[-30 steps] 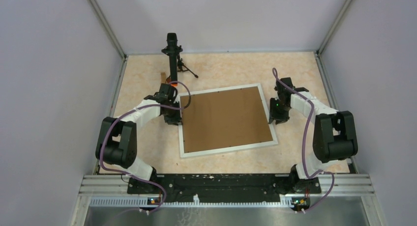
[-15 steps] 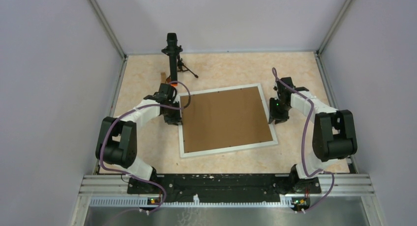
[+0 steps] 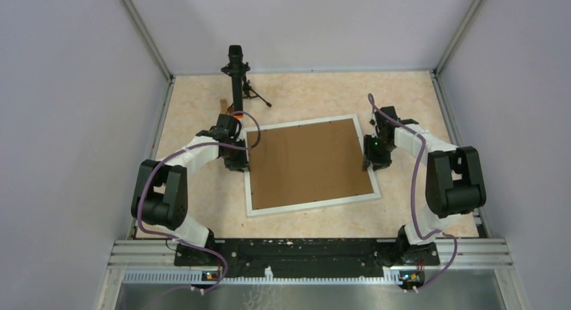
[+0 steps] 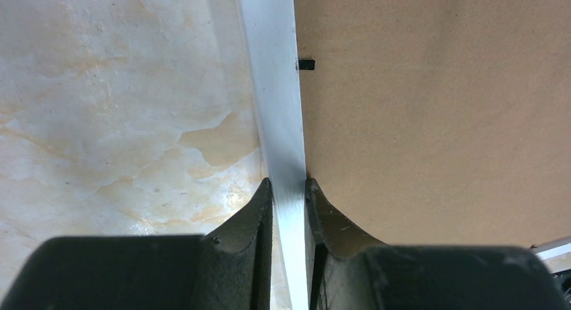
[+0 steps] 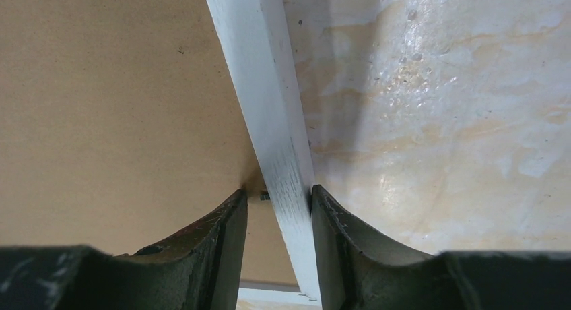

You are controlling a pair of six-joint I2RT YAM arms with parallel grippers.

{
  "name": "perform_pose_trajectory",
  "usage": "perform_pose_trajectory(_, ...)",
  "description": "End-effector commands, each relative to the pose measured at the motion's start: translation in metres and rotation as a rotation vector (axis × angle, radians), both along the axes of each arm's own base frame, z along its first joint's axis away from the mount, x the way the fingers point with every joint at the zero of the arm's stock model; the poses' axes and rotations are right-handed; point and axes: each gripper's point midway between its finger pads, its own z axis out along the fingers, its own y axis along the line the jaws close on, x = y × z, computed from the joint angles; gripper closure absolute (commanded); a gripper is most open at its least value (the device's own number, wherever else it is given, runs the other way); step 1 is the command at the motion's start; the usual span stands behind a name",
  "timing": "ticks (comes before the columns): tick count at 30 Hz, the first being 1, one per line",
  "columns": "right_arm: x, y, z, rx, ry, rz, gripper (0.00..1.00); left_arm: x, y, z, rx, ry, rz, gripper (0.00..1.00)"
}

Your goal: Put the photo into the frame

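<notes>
- Your bench (image 3: pixel 303 94) carries the frame (image 3: pixel 313 203) lying flat near its centre, turned slightly counterclockwise.
- A brown cardboard sheet (image 3: pixel 310 163) fills the frame's opening.
- Your left gripper (image 4: pixel 288 185) is clamped on the frame's 9 o'clock rail, with a finger pressed to each side.
- Your right gripper (image 5: pixel 277 194) straddles the 3 o'clock rail with its jaws apart: the outer finger touches the rail and the inner finger is just clear of it.

The right pincer (image 5: pixel 277 190) straddles the white rail of the frame (image 5: pixel 259 74), which runs diagonally between its fingers. The finger on the marbled surface (image 5: pixel 438 108) side touches the rail. The finger over the brown backing board (image 5: pixel 114 101) stands slightly clear of it.
</notes>
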Motion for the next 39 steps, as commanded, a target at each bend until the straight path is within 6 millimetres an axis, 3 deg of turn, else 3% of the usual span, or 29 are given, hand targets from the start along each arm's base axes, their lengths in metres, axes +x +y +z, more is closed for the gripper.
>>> perform_pose_trajectory(1,-0.006,0.002,-0.025,-0.095,0.035,0.008,0.59,0.001,0.000,-0.017,0.007,0.015,-0.025,0.94)
perform_pose_trajectory(4,0.012,0.020,0.019,0.008,-0.071,0.008,0.54,0.001,0.002,-0.016,0.017,0.013,-0.026,0.94)
perform_pose_trajectory(7,0.041,0.023,0.060,0.044,-0.189,-0.008,0.46,0.001,0.002,-0.015,0.020,0.008,-0.029,0.94)
perform_pose_trajectory(10,0.066,0.013,0.071,0.099,-0.223,-0.062,0.49,0.001,0.001,-0.015,0.017,0.011,-0.033,0.94)
perform_pose_trajectory(17,0.114,0.011,0.071,0.205,-0.276,-0.061,0.63,0.000,0.000,-0.014,0.009,0.007,-0.043,0.94)
perform_pose_trajectory(19,0.121,0.010,0.063,0.201,-0.265,-0.052,0.64,-0.001,-0.001,-0.015,0.004,0.009,-0.046,0.94)
perform_pose_trajectory(27,0.132,-0.001,0.033,0.182,-0.224,-0.053,0.65,0.001,-0.005,-0.017,-0.013,0.013,-0.058,0.95)
perform_pose_trajectory(39,0.137,-0.008,0.019,0.205,-0.205,-0.084,0.67,0.000,-0.005,-0.020,-0.017,0.023,-0.059,0.96)
